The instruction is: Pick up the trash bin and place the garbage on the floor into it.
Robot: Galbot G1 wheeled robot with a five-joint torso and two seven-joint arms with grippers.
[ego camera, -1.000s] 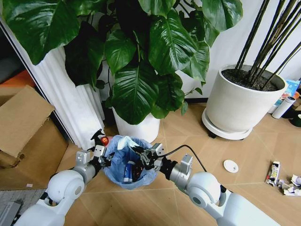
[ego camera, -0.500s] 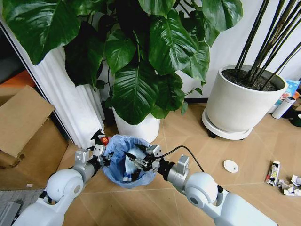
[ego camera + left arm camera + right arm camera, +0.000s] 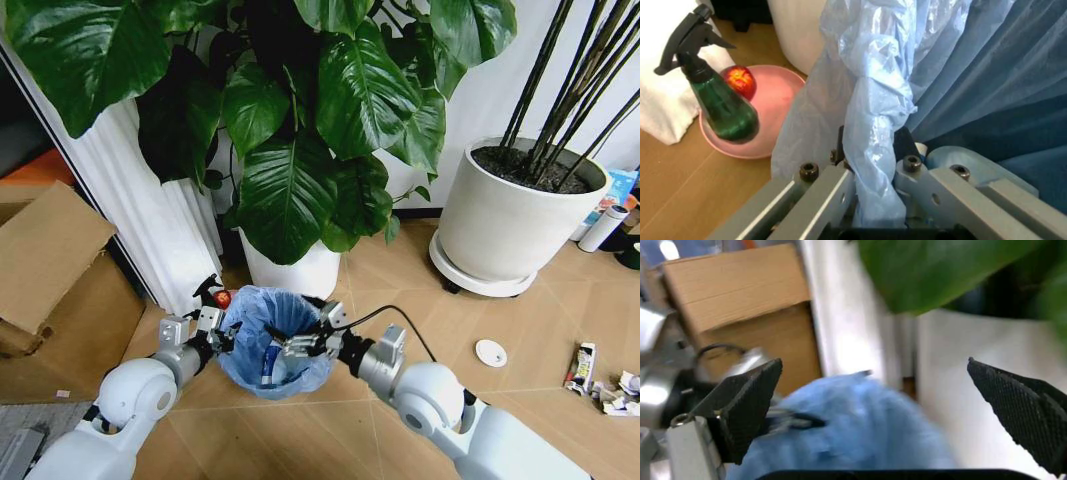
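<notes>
Low centre of the head view: trash bin point(image 3: 272, 340), crinkled translucent blue liner, pinched at the rim by left gripper point(image 3: 872, 150). Right gripper point(image 3: 283, 346) over the opening, jaws spread wide. No readable writing; white disc point(image 3: 490, 352) lower right on chevron floor point(image 3: 520, 330).

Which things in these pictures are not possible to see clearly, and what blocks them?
- Black body of the small round bin with the light-blue bag: head view, bag folds cover it.
- Bin's contents: head view, right claw sits over the opening.
- Left claw fingertips: left wrist view, buried in bag plastic.
- Small litter pieces on the wooden floor: head view, too small, cut by edge.
</notes>
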